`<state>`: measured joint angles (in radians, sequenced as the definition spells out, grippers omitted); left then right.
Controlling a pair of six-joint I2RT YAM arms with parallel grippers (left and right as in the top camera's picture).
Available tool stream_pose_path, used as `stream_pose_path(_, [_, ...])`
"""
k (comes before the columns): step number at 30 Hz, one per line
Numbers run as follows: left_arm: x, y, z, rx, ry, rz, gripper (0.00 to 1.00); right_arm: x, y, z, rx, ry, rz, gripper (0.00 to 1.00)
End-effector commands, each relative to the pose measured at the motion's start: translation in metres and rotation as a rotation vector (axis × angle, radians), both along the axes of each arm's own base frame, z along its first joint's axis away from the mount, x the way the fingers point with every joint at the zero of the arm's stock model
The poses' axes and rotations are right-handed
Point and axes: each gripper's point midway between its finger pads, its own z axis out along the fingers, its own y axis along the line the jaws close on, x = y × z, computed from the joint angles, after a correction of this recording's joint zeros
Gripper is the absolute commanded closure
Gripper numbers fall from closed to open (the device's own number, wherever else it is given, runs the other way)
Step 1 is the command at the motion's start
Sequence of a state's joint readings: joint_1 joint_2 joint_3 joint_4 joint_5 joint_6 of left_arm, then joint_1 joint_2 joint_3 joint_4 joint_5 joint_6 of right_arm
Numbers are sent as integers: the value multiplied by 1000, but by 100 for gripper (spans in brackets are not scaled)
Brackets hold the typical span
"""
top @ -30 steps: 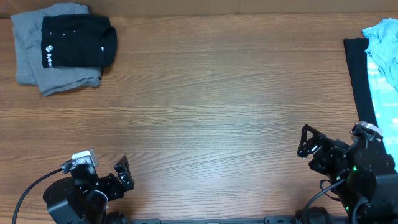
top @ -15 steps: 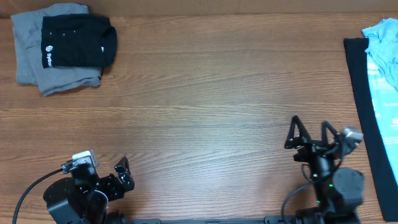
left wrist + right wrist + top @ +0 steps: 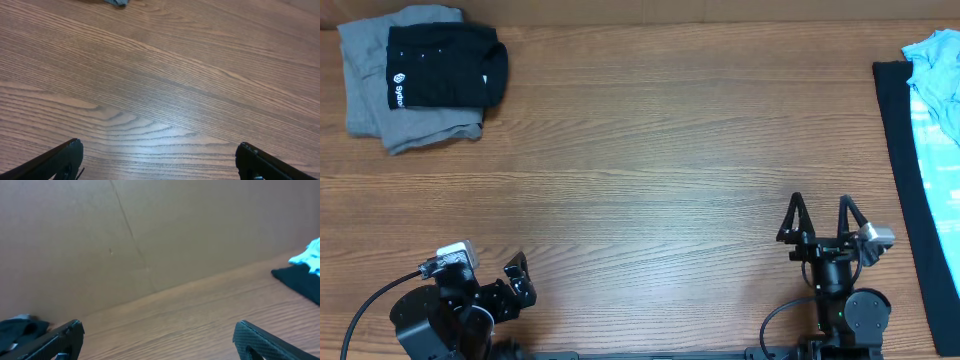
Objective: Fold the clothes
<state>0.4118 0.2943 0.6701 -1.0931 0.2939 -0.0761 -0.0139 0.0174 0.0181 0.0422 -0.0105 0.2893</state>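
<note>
While left gripper (image 3: 520, 280) and right gripper (image 3: 819, 205) gape empty, black garment (image 3: 898, 150) lies right of right gripper, long axis front-to-back; that gripper nearer.

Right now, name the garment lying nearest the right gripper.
The black garment on the right, beside the light blue one, is nearest the right gripper. The folded black T-shirt and grey garment lie at the far left corner.

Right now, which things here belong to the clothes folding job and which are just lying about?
Job: black T-shirt, folded on a grey garment; black cloth and light blue cloth at the right edge.
Lying about: nothing I can see besides the table.
</note>
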Motion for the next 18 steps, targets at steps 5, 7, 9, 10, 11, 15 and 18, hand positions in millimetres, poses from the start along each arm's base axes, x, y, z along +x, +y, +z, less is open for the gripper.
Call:
stream_pose_path(5, [-1, 0, 1, 3, -4, 5, 0, 1, -2, -20, -35, 69, -8, 0])
stream_pose_path(7, [-1, 0, 1, 3, -4, 5, 0, 1, -2, -34, -32, 126, -7, 0])
stream_pose_path(9, [-1, 0, 1, 3, -4, 5, 0, 1, -2, -33, -33, 121, -5, 0])
stream_pose_path(10, [-1, 0, 1, 3, -4, 5, 0, 1, -2, -33, -32, 121, -7, 0])
stream_pose_path(11, [-1, 0, 1, 3, -4, 5, 0, 1, -2, -33, -32, 121, -6, 0])
stream_pose_path(15, [-1, 0, 1, 3, -4, 5, 0, 1, -2, -33, -32, 121, -7, 0])
stream_pose_path(18, [-1, 0, 1, 3, -4, 5, 0, 1, -2, -33, -32, 121, -7, 0])
